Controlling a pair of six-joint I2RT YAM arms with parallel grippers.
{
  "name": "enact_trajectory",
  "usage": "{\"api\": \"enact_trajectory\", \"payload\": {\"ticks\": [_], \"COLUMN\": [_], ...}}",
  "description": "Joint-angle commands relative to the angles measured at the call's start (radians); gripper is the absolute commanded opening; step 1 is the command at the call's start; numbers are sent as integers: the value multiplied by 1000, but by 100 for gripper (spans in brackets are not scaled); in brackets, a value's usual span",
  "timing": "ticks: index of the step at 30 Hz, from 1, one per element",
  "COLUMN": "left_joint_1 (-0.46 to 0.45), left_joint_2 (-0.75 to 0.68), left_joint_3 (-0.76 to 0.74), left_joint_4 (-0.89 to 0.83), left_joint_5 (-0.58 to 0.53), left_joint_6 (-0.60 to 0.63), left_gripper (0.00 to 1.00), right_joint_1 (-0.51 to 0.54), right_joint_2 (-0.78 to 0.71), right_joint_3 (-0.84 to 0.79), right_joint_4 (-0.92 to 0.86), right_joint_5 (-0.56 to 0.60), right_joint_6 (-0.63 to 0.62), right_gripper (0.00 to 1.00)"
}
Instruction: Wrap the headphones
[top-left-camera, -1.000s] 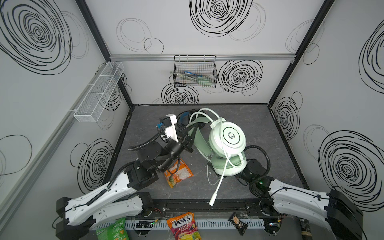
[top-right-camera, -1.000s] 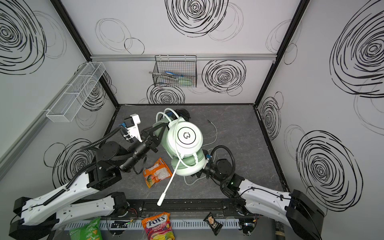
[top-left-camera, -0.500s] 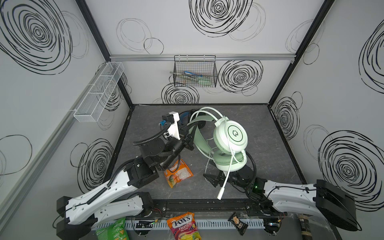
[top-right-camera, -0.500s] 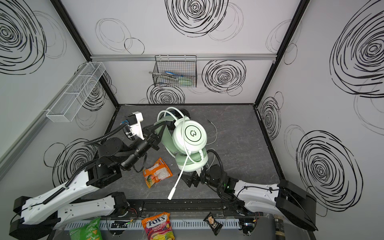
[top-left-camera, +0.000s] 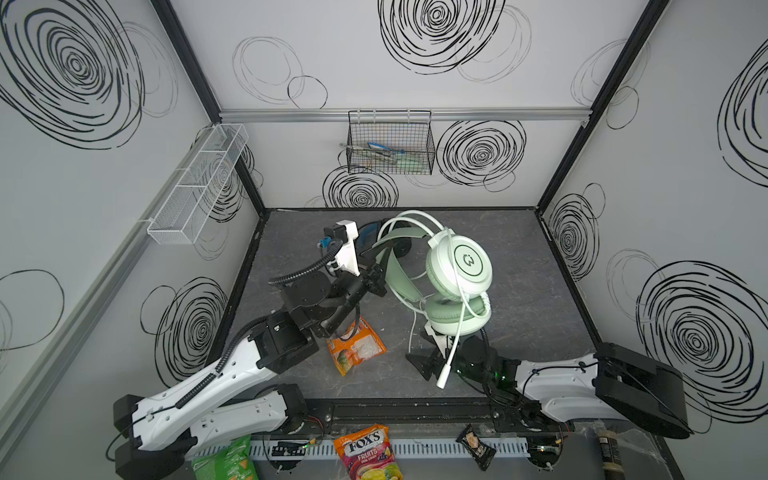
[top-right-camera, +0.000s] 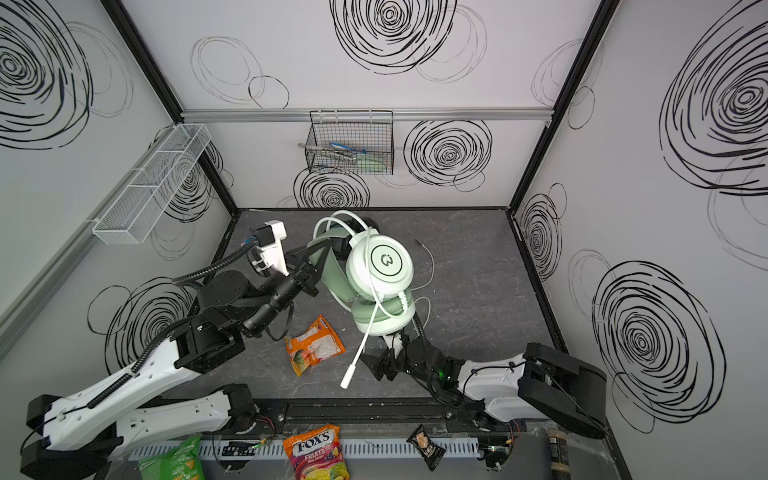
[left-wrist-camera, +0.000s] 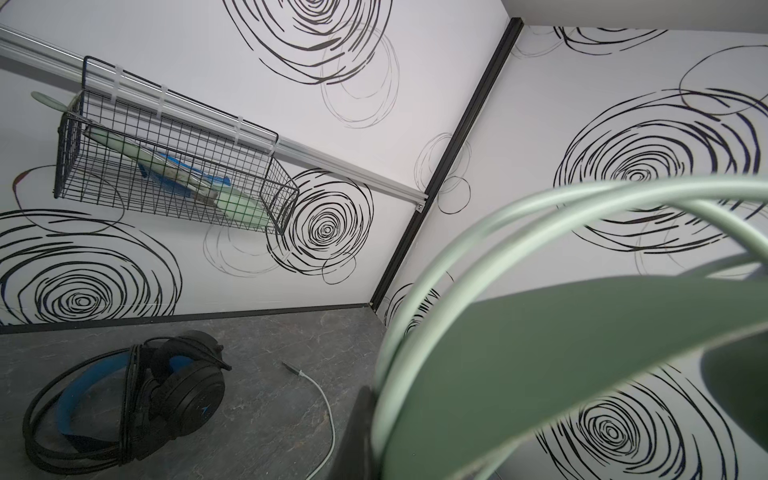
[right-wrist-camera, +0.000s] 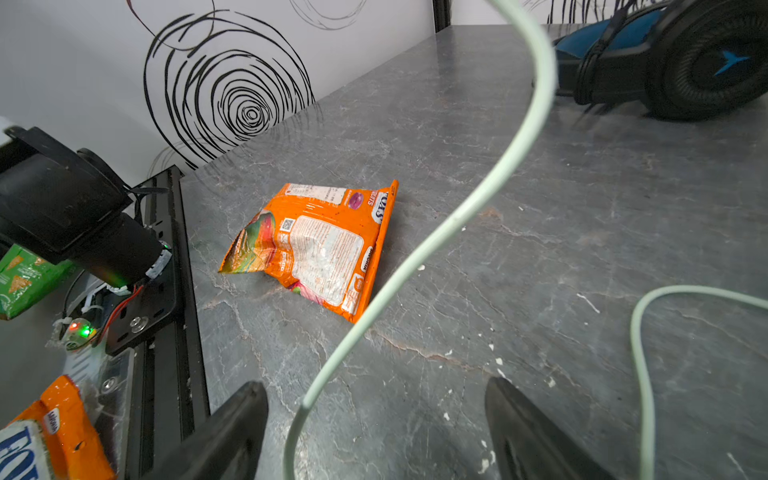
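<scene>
- The left pincer (top-left-camera: 376, 275) was pressed together on the darker green headband of the mint-green headset (top-left-camera: 459, 266), holding it raised off the table (top-left-camera: 523, 266). In both top views the ear cups hung past its tips, on the side toward the right pincer (top-left-camera: 423, 362).
- The right pincer sat low over the table, right under the lower ear cup, with its jaws spread wide and gripping nothing.
- In the right wrist view the whitish cable (right-wrist-camera: 457, 216) ran loose down between those spread fingers (right-wrist-camera: 232, 432). Another loop of it lay on the table off to one side of that pincer.
- The boom microphone (top-left-camera: 451, 357) hung down from the headset, with its tip just beside the right pincer.
- The cable's plug (left-wrist-camera: 293, 368) lay on the table beyond the left pincer, near the black headset (left-wrist-camera: 178, 386).
- The black headset rested flat on the table, past the left pincer's tips and well apart from the right pincer, with its black cable gathered along the band.
- An orange snack bag (top-left-camera: 355, 345) lay on the table ahead of the right pincer and beneath the left pincer's arm.
</scene>
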Motion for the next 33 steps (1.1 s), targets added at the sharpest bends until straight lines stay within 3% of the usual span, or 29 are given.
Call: {"api": "enact_trajectory", "payload": {"ticks": [1,5,13,17,27,33], "left_joint_1": [15,25,56,67,101,112], "left_joint_2": [-13,-18,-19,-18,-18,18], "left_joint_3": [43,38,34,34,30,31], "left_joint_4": [117,118,109,115,105,124], "left_joint_5": [13,10,6,17,-24,-149], "left_joint_6": [-46,-52,-74,-83,-112,-105], "left_gripper": [0,0,0,0,0,0], "right_joint_1": [20,38,57,58,70,168], "right_joint_2": [53,108,170,208,171,124], "right_joint_3": [10,39,76,88,84,140], "right_joint_4": [88,97,97,107,79,-65], "right_joint_5": [10,14,15,17,15,126], "right_joint_6": [27,22,11,10,6,-25], "right_gripper": [85,83,59,56,2,0]}}
